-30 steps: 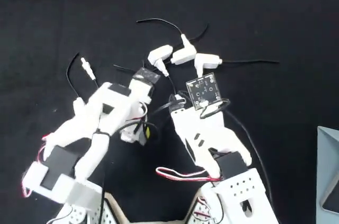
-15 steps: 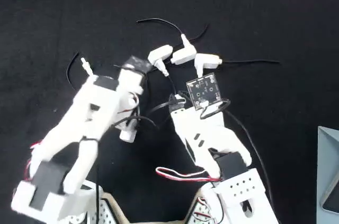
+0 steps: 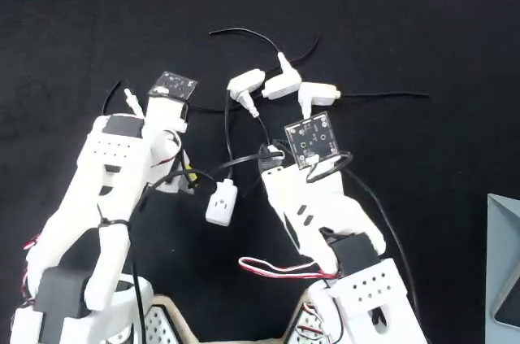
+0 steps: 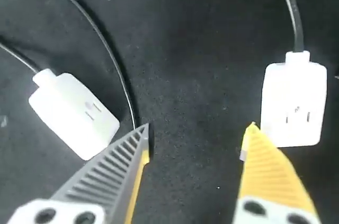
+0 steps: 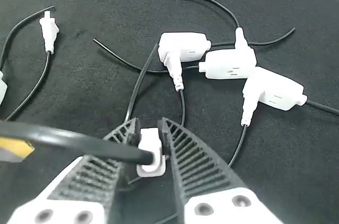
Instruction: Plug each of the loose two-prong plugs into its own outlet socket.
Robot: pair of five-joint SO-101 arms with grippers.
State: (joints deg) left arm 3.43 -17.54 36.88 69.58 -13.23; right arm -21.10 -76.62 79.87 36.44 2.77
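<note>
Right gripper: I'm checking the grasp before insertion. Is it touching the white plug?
Touching. The right wrist view shows the right gripper clamped on the white plug, pressing both its sides.

left arm stretched over left-middle of table, left gripper jaws wide apart; right gripper pinched tight on white plug, mid-table

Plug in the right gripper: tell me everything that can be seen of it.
The plug is a small white block with rounded corners that looks like plastic. It is clamped between the two ribbed fingers of the right gripper, which press on its opposite sides. A thick black cable leaves it and crosses in front of one finger. Its prongs are hidden. It is held short of a cluster of three white sockets and touches none of them.
</note>
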